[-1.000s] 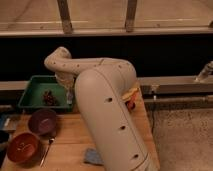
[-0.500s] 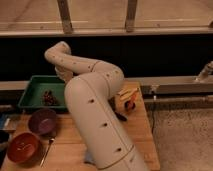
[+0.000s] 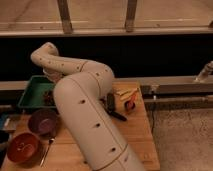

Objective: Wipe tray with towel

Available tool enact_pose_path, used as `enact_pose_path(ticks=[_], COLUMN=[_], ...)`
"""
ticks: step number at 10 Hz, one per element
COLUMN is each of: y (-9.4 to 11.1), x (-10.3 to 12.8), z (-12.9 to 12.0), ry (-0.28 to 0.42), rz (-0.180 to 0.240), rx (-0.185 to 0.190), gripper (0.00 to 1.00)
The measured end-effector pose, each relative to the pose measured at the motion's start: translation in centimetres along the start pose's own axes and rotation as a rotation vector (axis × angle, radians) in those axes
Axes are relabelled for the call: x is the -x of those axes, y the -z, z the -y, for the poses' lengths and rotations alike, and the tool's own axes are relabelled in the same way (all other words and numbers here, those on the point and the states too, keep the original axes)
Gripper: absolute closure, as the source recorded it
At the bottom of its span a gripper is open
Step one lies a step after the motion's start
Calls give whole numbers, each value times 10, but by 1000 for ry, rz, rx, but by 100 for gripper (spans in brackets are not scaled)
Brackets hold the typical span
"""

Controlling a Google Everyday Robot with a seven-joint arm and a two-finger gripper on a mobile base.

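The green tray [image 3: 31, 92] sits at the back left of the wooden table [image 3: 135, 132]. A dark brownish object [image 3: 48, 97] lies inside it near its front middle. My arm [image 3: 85, 115] rises from the front of the table, bends back to the left and comes down at the tray. My gripper [image 3: 54, 80] is at the end of that arm, over the tray's right part, mostly hidden behind the big arm link. No towel shows; the arm covers much of the table.
A purple bowl [image 3: 42, 121] and a red-orange bowl [image 3: 22, 147] stand in front of the tray, with a spoon [image 3: 47, 148] beside them. A black tool [image 3: 113, 106] and yellow and orange items [image 3: 128, 96] lie at the back right. A dark wall and rail run behind.
The big arm link has swung left, uncovering the table's right side. A bluish cloth seen at the table's front a second ago is now covered. The wrist stays over the tray.
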Motion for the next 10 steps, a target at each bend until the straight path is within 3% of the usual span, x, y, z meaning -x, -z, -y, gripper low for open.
enact_pose_path(ticks=[3,5,8,10], y=[9,13,13,8], x=[-1,-21,-60,-80], z=[-41,-48,-20,23], ry=[48,5,-103,-177], rz=[16,9,2,8], rx=[11,10,-7,-24], gripper=[100,100,100,100])
